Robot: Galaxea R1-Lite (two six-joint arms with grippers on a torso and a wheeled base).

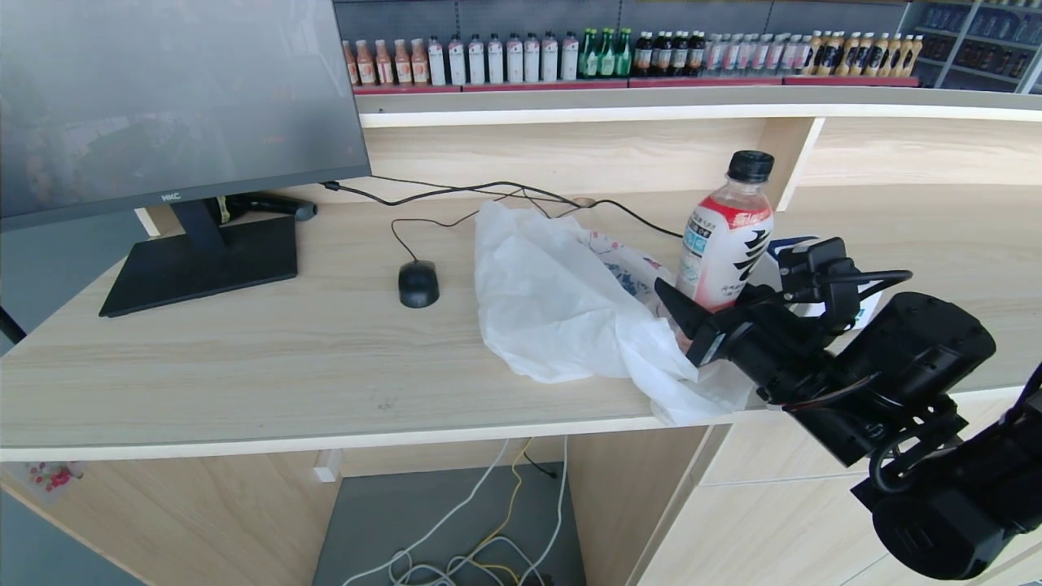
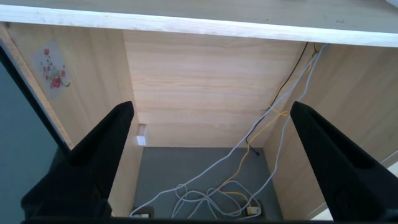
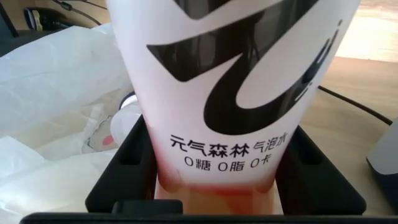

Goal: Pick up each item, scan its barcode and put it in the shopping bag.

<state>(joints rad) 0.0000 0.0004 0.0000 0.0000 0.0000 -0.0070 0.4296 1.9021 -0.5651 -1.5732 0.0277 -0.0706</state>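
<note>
A pink drink bottle (image 1: 724,236) with a black cap stands upright in my right gripper (image 1: 707,316), which is shut on its lower body (image 3: 236,93) at the counter's front right. The white plastic shopping bag (image 1: 553,301) lies crumpled on the counter just left of the bottle, its folds touching the gripper; in the right wrist view the bag (image 3: 56,81) is to the left of the bottle. Something with a blue and red print (image 1: 619,260) shows at the bag's mouth. My left gripper (image 2: 211,155) hangs open below the counter, facing the cable nook.
A blue-and-white box (image 1: 794,248) sits behind the right gripper. A black mouse (image 1: 418,283), a monitor (image 1: 163,98) on its stand, a black handheld device (image 1: 260,205) and cables lie on the left half. A raised ledge (image 1: 570,114) bounds the back.
</note>
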